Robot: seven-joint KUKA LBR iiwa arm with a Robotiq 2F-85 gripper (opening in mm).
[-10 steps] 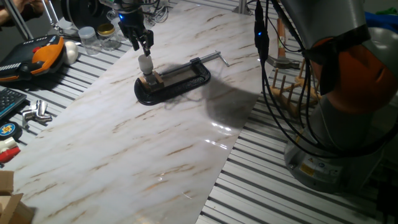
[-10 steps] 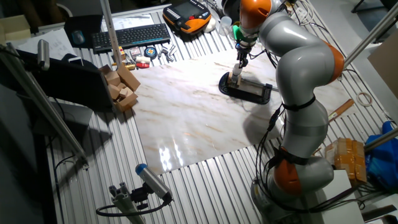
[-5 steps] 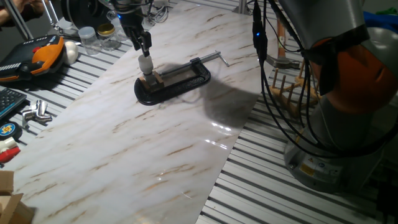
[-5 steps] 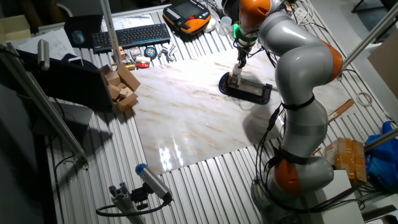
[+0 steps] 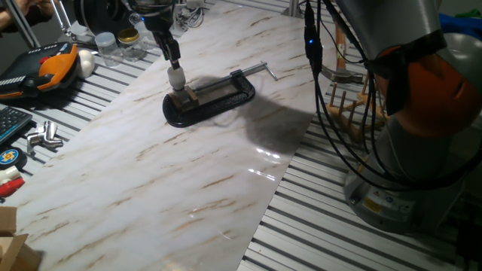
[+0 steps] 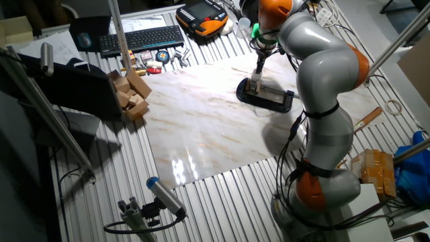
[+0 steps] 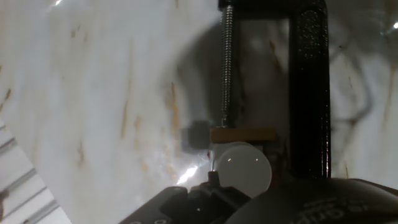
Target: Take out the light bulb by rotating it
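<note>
On the marble-patterned table (image 5: 188,196), a black C-clamp (image 5: 218,95) lies flat and holds a small fixture in which the light bulb (image 5: 176,76) stands upright, its frosted globe uppermost. The gripper (image 5: 172,60) hangs directly above the bulb, fingertips at or just over the crown. Contact cannot be confirmed from either fixed view, and whether the jaws are spread or closed cannot be told. In the hand view the bulb (image 7: 244,165) appears low in frame, beside the clamp's screw (image 7: 227,62) and a wooden block (image 7: 242,134); the fingers themselves are not clearly resolved.

Assessment: unscrewing is in hand or about to start. To do it well, the fingers should sit evenly on opposite sides of the globe, centred on its vertical axis, with light pressure only, as the glass looks fragile. Rotation should stay concentric with a slight upward allowance as the thread releases. Sideways loading risks tilting the bulb or shifting the clamp.
</note>
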